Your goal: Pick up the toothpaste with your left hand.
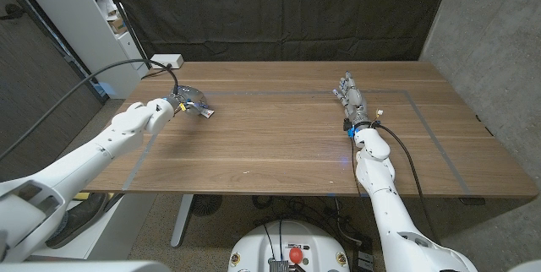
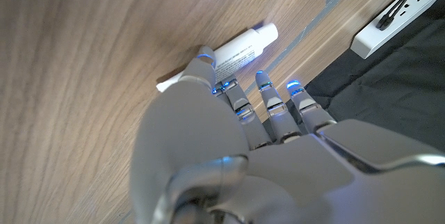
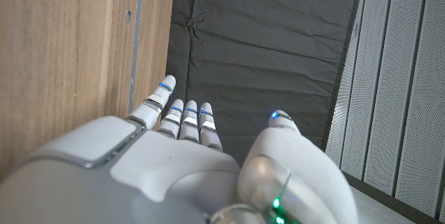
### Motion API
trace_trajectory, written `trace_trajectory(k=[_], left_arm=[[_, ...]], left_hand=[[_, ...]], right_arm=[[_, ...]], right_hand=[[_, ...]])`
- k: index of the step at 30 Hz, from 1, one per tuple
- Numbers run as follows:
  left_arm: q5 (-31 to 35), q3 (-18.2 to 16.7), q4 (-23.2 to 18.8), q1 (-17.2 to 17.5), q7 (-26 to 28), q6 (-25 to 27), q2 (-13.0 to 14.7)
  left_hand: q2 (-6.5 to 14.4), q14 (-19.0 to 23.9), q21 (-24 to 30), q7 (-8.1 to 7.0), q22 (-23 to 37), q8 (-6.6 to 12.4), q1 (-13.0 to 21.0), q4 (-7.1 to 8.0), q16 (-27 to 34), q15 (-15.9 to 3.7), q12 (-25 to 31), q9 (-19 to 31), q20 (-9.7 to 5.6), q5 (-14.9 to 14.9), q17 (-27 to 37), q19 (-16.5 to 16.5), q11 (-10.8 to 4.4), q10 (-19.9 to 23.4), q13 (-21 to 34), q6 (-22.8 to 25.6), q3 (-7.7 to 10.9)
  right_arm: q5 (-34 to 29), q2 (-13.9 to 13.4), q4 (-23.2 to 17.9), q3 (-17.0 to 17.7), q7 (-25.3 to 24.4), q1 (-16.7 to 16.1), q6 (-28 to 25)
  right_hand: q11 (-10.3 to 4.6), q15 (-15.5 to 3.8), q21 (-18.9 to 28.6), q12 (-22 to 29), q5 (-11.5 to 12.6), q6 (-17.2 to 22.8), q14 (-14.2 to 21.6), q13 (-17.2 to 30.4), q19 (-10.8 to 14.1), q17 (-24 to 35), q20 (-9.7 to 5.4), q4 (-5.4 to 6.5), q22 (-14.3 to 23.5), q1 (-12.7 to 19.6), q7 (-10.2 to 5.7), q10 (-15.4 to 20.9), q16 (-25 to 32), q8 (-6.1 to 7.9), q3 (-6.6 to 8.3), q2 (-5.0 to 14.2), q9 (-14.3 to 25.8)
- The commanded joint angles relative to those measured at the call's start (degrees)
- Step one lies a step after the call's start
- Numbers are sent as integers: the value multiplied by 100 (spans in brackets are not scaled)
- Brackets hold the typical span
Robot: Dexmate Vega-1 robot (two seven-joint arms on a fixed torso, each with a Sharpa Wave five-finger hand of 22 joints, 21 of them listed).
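While my left hand (image 2: 229,154) is closed on the small white plastic toothpaste tube (image 2: 240,49), down at the surface, the tube lies flat on the wooden counter (image 1: 279,137) near its far left corner, just beside a grey tape line. I judge it light, soft-walled and a bit slippery; best taken across its middle, thumb opposite fingers. Thumb tip sits right at the tube's side. My right hand (image 1: 353,103) stands well apart, fingers straight, empty.

Toothpaste (image 2: 240,51) on table's (image 1: 279,149) left side under left hand (image 1: 188,103), right hand (image 1: 353,103) well apart
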Motion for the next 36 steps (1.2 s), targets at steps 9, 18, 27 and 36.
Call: trace_trajectory(k=[9,18,27,36], left_arm=[[42,-231,-337,201,-5,178,137],[91,-267,-390,195,-4,200,139],[163,-287,-490,159,-12,204,145],[251,-405,-803,300,8,265,279]], left_hand=[[0,128,-7,-495,18,32,-8,43,-25,-669,-17,49,6,-20,17,44,-7,156,46,673,10],[-6,157,-13,-496,18,32,-25,48,-42,-672,-25,53,31,-22,18,52,-7,200,62,701,13],[-8,184,-20,-498,18,29,-43,55,-50,-669,-37,55,49,-23,20,50,-8,216,73,711,13],[-18,190,-30,-490,19,12,-68,61,-75,-677,-63,59,89,-24,20,47,-7,222,88,697,10]], right_arm=[[62,32,-159,-88,-7,-73,85],[73,35,-124,-127,7,-24,139],[99,34,-131,-124,-11,-13,183],[121,-7,-266,-130,1,-47,104]], right_hand=[[-9,1,-37,-10,53,61,28,14,52,9,3,2,23,-11,-17,72,15,14,-28,-19,6],[8,-3,-53,-8,55,60,30,14,59,8,2,-2,24,-11,-19,79,14,14,-31,-17,6],[4,1,-71,-12,58,60,32,14,65,7,11,-5,24,-14,-21,70,13,13,-34,-16,6],[5,1,-89,-9,61,77,33,14,72,6,7,-8,25,-15,-5,82,12,19,-38,-14,6]])
